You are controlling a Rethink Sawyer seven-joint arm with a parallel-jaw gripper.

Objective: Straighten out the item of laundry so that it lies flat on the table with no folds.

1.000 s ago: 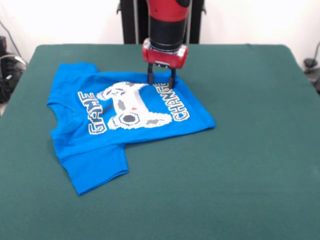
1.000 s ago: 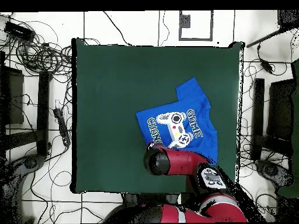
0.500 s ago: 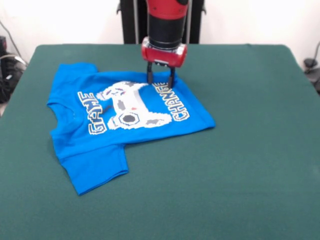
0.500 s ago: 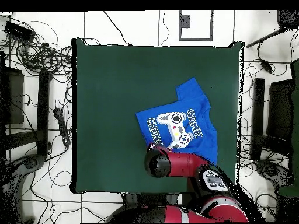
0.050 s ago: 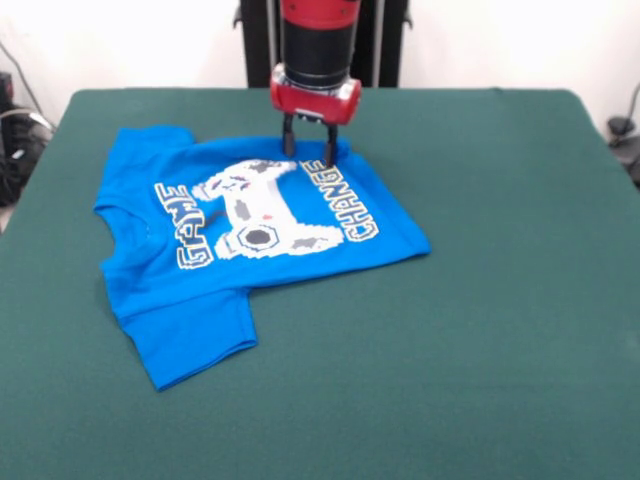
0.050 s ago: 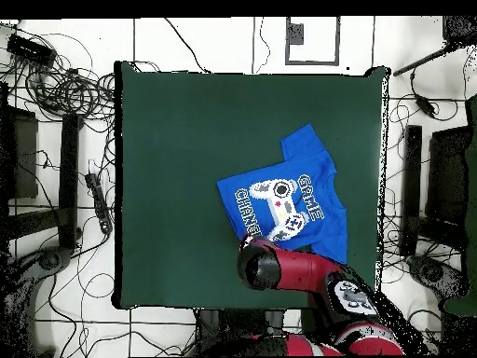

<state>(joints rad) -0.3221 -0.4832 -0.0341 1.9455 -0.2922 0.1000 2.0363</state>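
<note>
On the table [image 5: 500, 330]: the item of laundry [image 5: 240, 250] lies left of centre in the front view, print side up, well apart from the right-hand edge; from overhead it sits toward the robot's side
Lie of the shirt: mostly spread, collar to the left in the front view, one sleeve toward the far side, the other toward the camera; the lower body looks doubled under along the far edge, so I judge it not yet flat
Claw: gripper [image 5: 308, 152] stands at the shirt's far edge, just above the "CHANGER" lettering, its two dark fingers [image 5: 289, 139] parted almost fully with nothing between them; whether the tips touch the cloth I cannot tell
Why there: the fold seems to tuck under from that back edge, so a pinch here would likely let the hidden layer be drawn out toward the far side, a guess from the layout
Against a second ago: the claw has shifted a little left and farther back in the front view, off the lettering toward the hem; the shirt's far edge by the claw has shifted back a little
Overhead: the arm [image 6: 279, 268] covers the gripper and the shirt's near edge
</note>
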